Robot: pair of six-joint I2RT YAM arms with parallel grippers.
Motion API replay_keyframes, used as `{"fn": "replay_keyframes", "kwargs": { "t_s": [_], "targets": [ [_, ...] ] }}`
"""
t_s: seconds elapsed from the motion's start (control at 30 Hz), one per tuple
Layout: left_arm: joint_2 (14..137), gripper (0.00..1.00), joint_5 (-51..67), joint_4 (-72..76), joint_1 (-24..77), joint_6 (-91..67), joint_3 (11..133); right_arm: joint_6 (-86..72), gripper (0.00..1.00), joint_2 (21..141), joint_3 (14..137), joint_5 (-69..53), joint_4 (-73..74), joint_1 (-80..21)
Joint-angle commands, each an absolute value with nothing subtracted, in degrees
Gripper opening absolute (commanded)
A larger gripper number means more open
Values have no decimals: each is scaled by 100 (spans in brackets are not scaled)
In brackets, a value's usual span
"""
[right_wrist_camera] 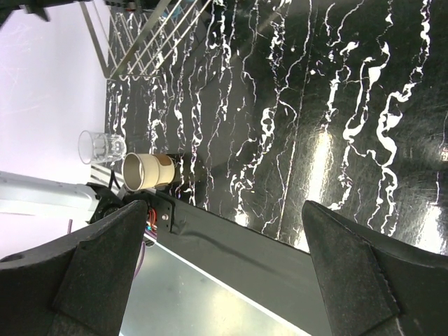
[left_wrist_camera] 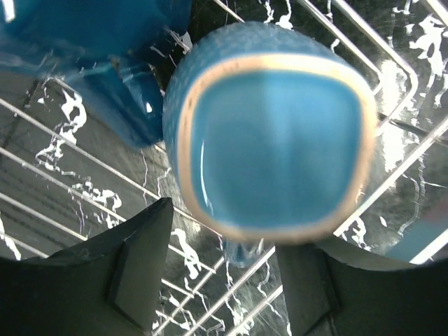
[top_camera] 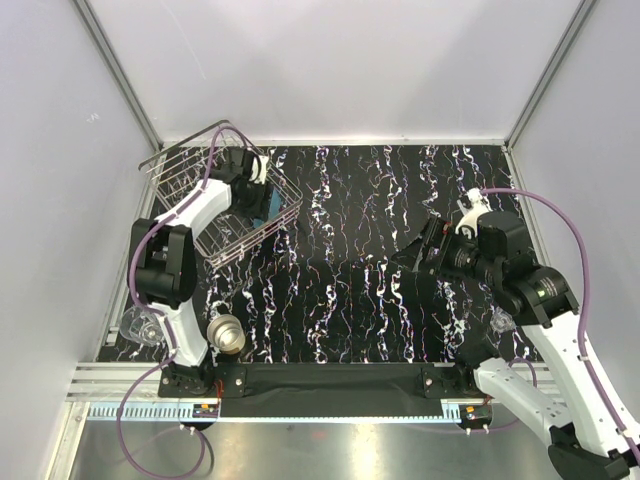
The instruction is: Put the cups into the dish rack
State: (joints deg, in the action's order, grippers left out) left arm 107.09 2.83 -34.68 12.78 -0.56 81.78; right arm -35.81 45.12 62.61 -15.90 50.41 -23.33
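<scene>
The wire dish rack (top_camera: 190,175) stands at the back left. My left gripper (top_camera: 258,190) reaches into it, jaws open. In the left wrist view (left_wrist_camera: 224,273) a light blue cup (left_wrist_camera: 269,140) with a beige ring fills the space just past the fingertips and overlaps the right finger. A dark blue cup (left_wrist_camera: 105,56) lies beside it on the rack's rods (left_wrist_camera: 392,63). The light blue cup (top_camera: 270,207) shows at the rack's right side. The beige-silvery cup (top_camera: 227,335) and the clear glass (top_camera: 140,328) stand at the near left. My right gripper (top_camera: 425,245) is open and empty.
The right wrist view shows the beige cup (right_wrist_camera: 147,171), the clear glass (right_wrist_camera: 100,147) and a corner of the rack (right_wrist_camera: 150,42) far beyond the open right gripper (right_wrist_camera: 224,280). Grey walls close the table on three sides. The black mounting bar (top_camera: 330,380) runs along the near edge.
</scene>
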Motion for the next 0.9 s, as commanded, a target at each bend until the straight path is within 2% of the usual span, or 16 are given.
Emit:
{"fn": "replay_keyframes", "kwargs": {
  "t_s": [0.0,0.13,0.33,0.53,0.67,0.7,0.73,0.87],
  "targets": [
    [10126,64,255,-3656,1345,-246,8323,-3560,100,4614,6249,-1407,4887,-2382],
    [9853,65,158,-4122,1336,-474,8587,-3621,100,4606,6135,-1047,4896,-2382],
    [8843,69,325,-3807,1336,-860,8341,-3630,100,4377,5854,-282,4816,-2382],
    [7623,71,1441,-2806,1406,-1659,7464,-3629,100,4657,5958,455,5167,-2382],
    [7304,72,1547,-2435,1950,-1863,7084,-3797,100,4825,6213,1202,5457,-2373],
    [7295,75,1529,-2443,2273,-1837,7093,-3823,100,4903,6423,1396,5554,-2373],
    [7304,84,1468,-2461,2416,-1785,7128,-3893,100,5104,6538,1806,5781,-2382],
    [7225,84,1607,-2242,2882,-1793,7014,-3999,99,5633,7039,2600,6257,-2329]
  ]
}}
